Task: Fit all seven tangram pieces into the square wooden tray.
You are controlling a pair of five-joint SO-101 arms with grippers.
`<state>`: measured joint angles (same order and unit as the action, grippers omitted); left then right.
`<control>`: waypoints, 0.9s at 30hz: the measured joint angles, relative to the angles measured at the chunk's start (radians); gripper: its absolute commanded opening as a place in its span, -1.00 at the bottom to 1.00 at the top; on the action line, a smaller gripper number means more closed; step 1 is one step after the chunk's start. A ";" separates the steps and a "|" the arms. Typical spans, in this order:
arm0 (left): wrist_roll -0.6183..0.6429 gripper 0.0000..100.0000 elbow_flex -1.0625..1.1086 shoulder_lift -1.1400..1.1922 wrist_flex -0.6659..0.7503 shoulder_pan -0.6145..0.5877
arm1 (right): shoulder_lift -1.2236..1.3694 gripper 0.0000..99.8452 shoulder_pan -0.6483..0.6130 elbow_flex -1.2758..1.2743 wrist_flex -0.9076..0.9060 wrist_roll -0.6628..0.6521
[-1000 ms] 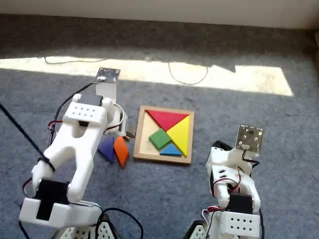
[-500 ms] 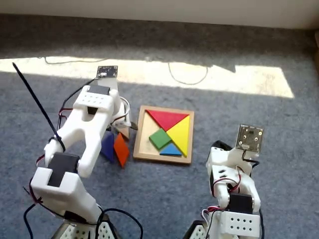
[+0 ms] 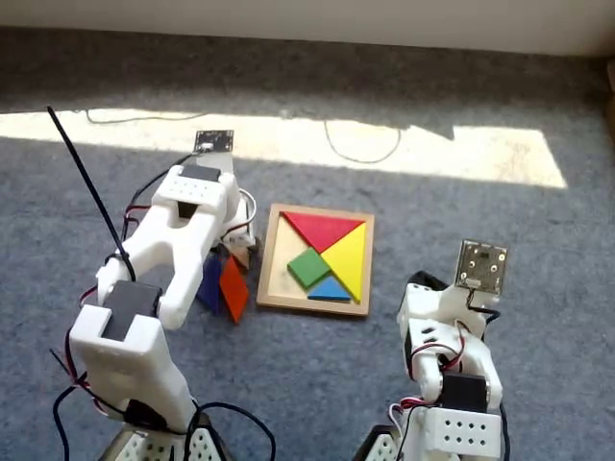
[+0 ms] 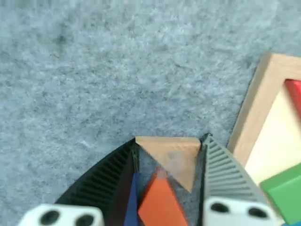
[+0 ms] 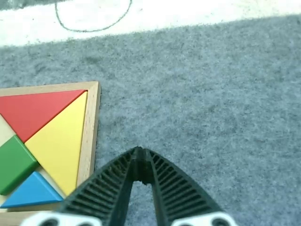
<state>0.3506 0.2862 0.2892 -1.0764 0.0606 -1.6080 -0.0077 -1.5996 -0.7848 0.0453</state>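
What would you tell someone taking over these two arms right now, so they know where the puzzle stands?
Left gripper: closing on the tan triangle, just outside the wooden tray, over the carpet.
Right gripper: shut, holding nothing, over carpet on the tray's other side.
Done: red triangle, yellow triangle, green square and blue triangle lie in the tray.
Left to do: three pieces. These are the tan triangle, plus the orange parallelogram and dark blue piece lying on the carpet by the left arm.
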 measured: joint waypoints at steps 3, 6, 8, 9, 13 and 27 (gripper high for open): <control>-0.012 -0.77 -0.005 0.000 0.008 0.025 | 0.000 -0.97 0.000 0.000 0.000 0.000; -0.015 -0.77 -0.008 0.000 0.008 0.031 | 0.000 -0.97 0.000 0.000 0.000 0.000; -0.015 -0.78 -0.008 0.000 0.008 0.031 | 0.000 -0.97 0.000 0.000 0.000 0.000; -0.015 -0.78 -0.008 0.000 0.008 0.031 | 0.000 -0.97 0.000 0.000 0.000 0.000; -0.072 -0.78 -0.015 0.002 0.006 0.031 | 0.000 -0.97 0.000 0.000 0.000 0.000; -0.241 -0.78 -0.173 0.002 -0.078 0.104 | 0.000 -0.97 0.000 0.000 0.000 0.000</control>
<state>0.1097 0.1128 0.2908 -1.1546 0.1649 -1.6080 -0.0077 -1.5996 -0.7848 0.0453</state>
